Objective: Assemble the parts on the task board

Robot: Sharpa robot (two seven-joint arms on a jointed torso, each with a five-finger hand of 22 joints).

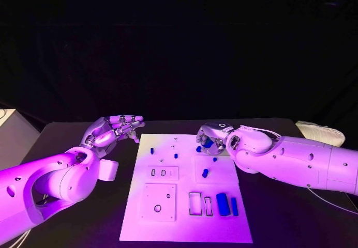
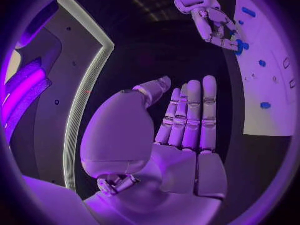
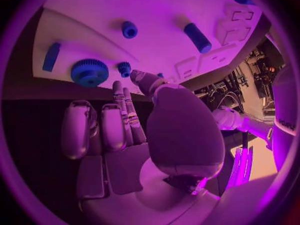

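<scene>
White flat task board (image 1: 187, 206) on black desk (image 1: 283, 217), silver left hand (image 1: 116, 129) spread and empty beside it, silver right hand (image 1: 211, 138) with fingers curled over small blue parts (image 1: 205, 173), holding nothing.

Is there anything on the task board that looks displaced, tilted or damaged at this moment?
Nothing stands out. The task board lies flat and looks undamaged. The blue parts, such as the blue cylinder, rest on it. Neither the left hand nor the right hand holds anything.

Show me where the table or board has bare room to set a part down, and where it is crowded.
Bare black table lies right of the task board, below the right arm. The board's near edge, under the recessed slots and the large blue block, is free. The far right corner is crowded: the right robot hand sits over small blue parts. The left robot hand crowds the far left corner.
</scene>
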